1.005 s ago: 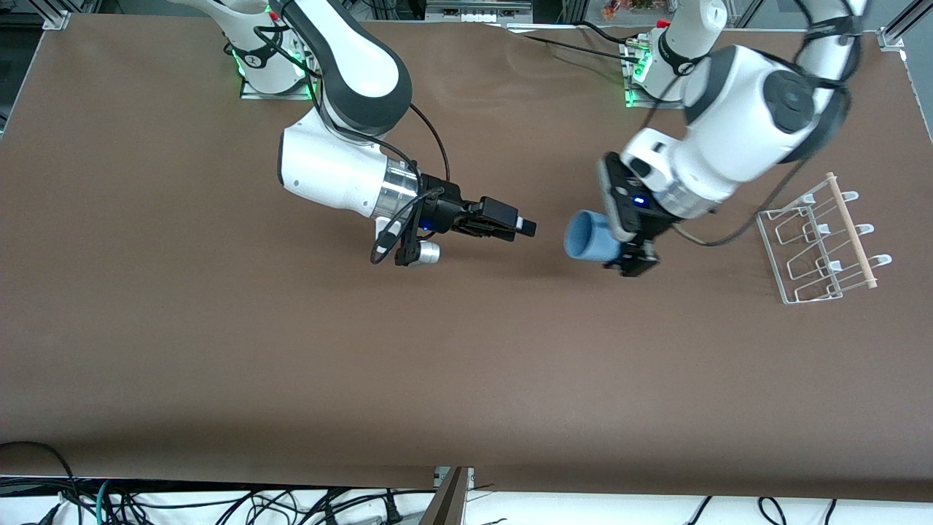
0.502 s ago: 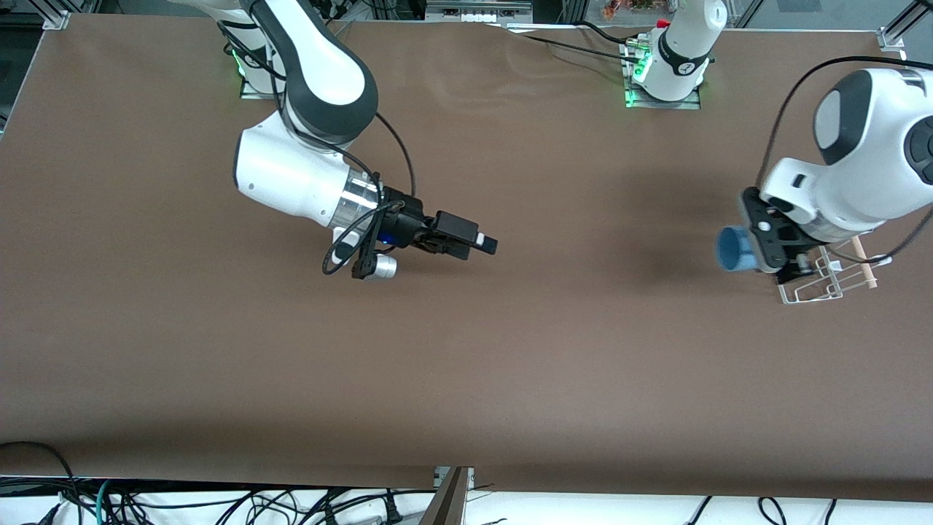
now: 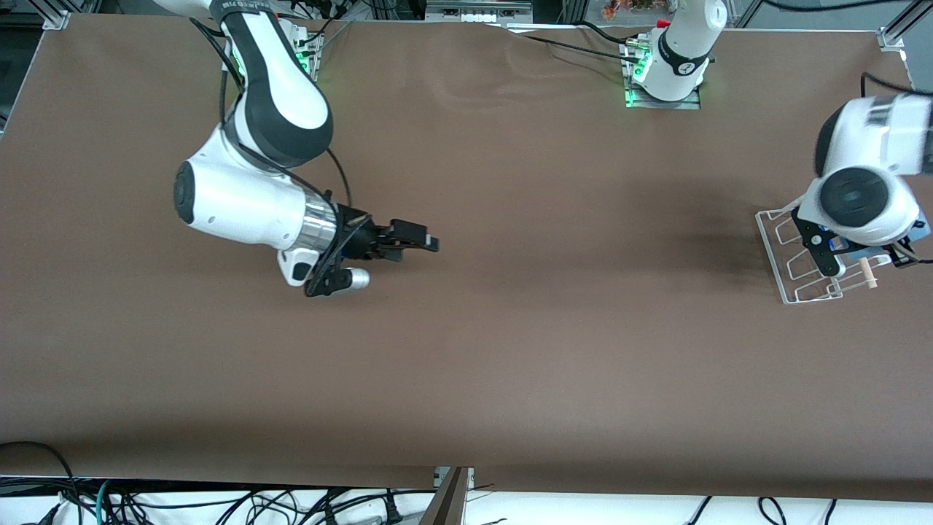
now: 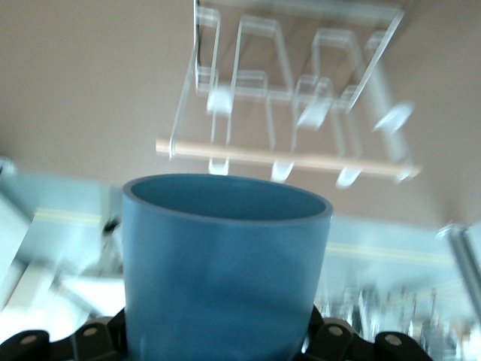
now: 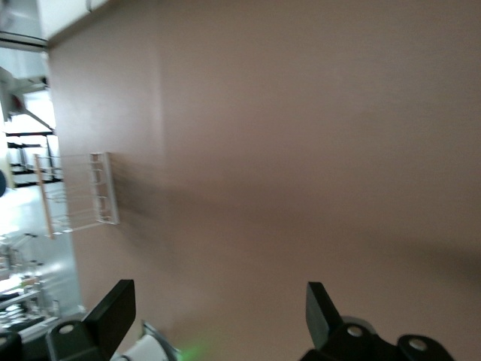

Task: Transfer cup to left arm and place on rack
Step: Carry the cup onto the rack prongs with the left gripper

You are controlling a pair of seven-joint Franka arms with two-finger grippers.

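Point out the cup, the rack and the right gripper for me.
cup (image 4: 225, 263): left wrist view, on its blue side wall, held by the left gripper.
rack (image 3: 774, 251): front view, on its white wire frame at the table's left-arm end.
right gripper (image 5: 218, 297): right wrist view, midway between its open fingertips, over bare table.

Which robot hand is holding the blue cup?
The left gripper, up over the rack, holds the cup. The right gripper has open fingers with nothing between them, over bare table toward the right arm's end.
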